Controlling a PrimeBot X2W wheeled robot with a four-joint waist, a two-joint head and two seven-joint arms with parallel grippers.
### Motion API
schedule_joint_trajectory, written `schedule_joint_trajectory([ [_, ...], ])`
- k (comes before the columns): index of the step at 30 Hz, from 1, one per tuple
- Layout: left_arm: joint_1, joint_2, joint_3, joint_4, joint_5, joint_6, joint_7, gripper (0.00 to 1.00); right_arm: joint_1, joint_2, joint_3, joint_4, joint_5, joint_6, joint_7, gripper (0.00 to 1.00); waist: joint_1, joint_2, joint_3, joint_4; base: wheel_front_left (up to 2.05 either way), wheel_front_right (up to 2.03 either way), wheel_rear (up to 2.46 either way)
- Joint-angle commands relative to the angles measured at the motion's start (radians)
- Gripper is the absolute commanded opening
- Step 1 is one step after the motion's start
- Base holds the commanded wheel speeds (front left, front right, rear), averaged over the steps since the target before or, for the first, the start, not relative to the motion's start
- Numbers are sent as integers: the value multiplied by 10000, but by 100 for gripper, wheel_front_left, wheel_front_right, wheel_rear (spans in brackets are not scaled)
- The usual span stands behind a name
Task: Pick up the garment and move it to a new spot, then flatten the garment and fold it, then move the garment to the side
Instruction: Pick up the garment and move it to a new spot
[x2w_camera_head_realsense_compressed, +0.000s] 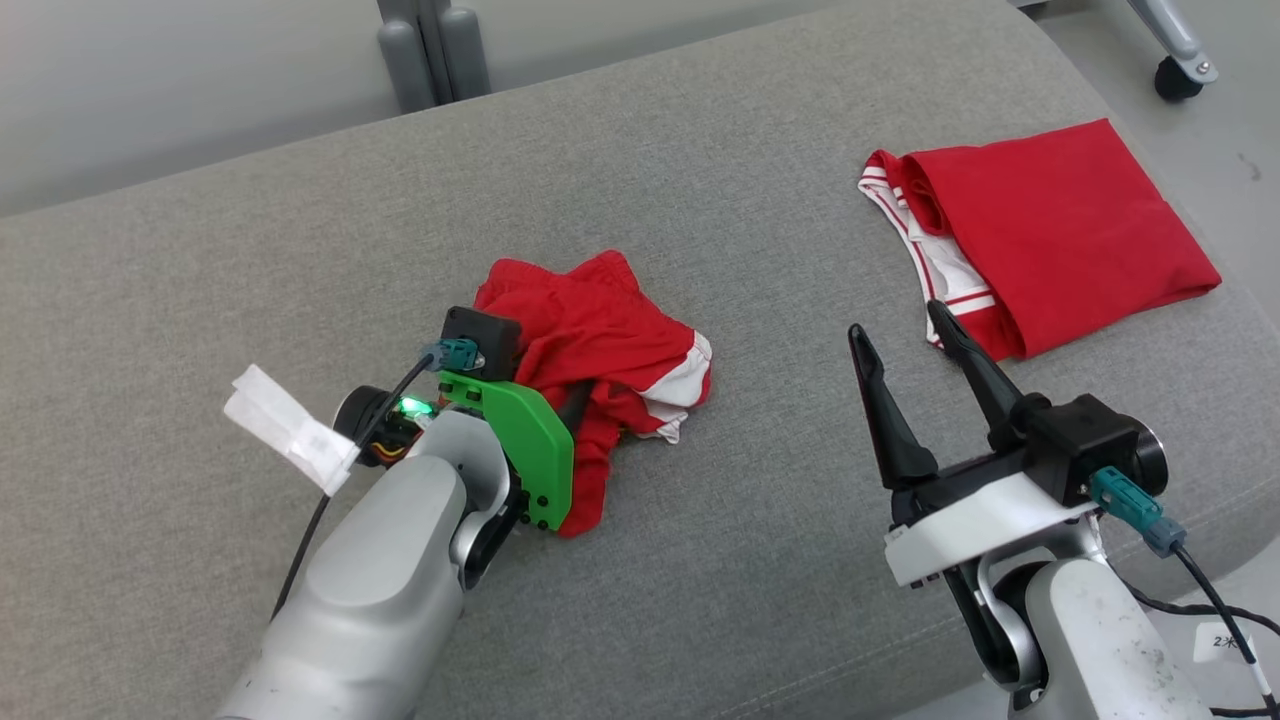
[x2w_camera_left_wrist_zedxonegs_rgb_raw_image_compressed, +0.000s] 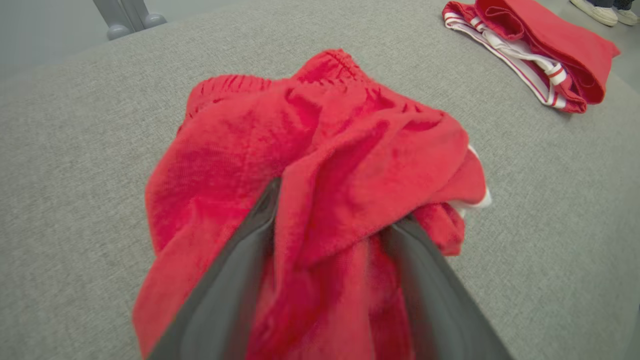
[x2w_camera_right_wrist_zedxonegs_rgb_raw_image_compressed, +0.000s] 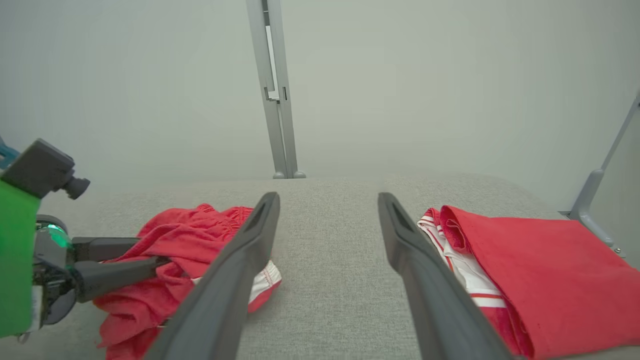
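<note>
The garment (x2w_camera_head_realsense_compressed: 600, 330), crumpled red shorts with white trim, lies bunched near the middle of the grey cushion (x2w_camera_head_realsense_compressed: 700, 150), a little toward 9 o'clock in the head view. The left claw (x2w_camera_left_wrist_zedxonegs_rgb_raw_image_compressed: 337, 207) is pushed into the heap from 7 o'clock. Its dark fingers (x2w_camera_left_wrist_zedxonegs_rgb_raw_image_compressed: 235, 280) stand apart on either side of a raised ridge of cloth, spread much as the idle claw's are, so it looks to be letting go of the cloth rather than still gripping. The tips are buried in the fabric but are not closed on it. Straddling a ridge makes sense, since a fold gives the fingers something thick to bite instead of scraping flat cloth off the upholstery. The right claw (x2w_camera_head_realsense_compressed: 897, 330) hovers at 4 o'clock with its fingers wide apart and holding nothing, likely kept clear until spreading needs a second grip. A folded red garment (x2w_camera_head_realsense_compressed: 1070, 230) rests at 2 o'clock, well apart from the heap. The garment has just been gripped and is now being released.
</note>
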Motion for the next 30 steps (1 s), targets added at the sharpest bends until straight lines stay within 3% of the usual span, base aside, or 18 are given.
schedule_joint_trajectory([
  [1, 43, 8, 84, 73, -152, 3, -236, 100, -52, 13, 6, 24, -84, -16, -17, 100, 0, 0, 6, 85, 0, 0, 0],
  [8, 543, 49, 601, -522, -816, -145, -1729, 100, 287, -108, -265, -20, -141, -16, 62, 100, 0, 0, -641, 1065, 0, 0, 0],
  [17, 2264, 799, 1667, -2511, -1433, -3, -3173, 100, 802, -141, -688, -183, -177, -16, 274, 100, 0, 0, -1438, 2385, 0, 0, 0],
  [22, 3567, 1121, 2816, -4128, -1065, 447, -3328, 100, 1083, -68, -1044, -161, -200, -16, 271, 100, 0, 0, -1611, 2933, 0, 0, 0],
  [24, 4133, 1260, 3392, -4852, -436, 675, -3324, 100, 1168, -40, -1185, -104, -196, -16, 225, 100, 0, 0, -1647, 3064, 0, 0, 0],
  [30, 5718, 1063, 4932, -6112, 771, 822, -3321, 100, 1408, 68, -1637, 218, -197, -16, 35, 100, 0, 0, -1757, 3230, 0, 0, 0],
])
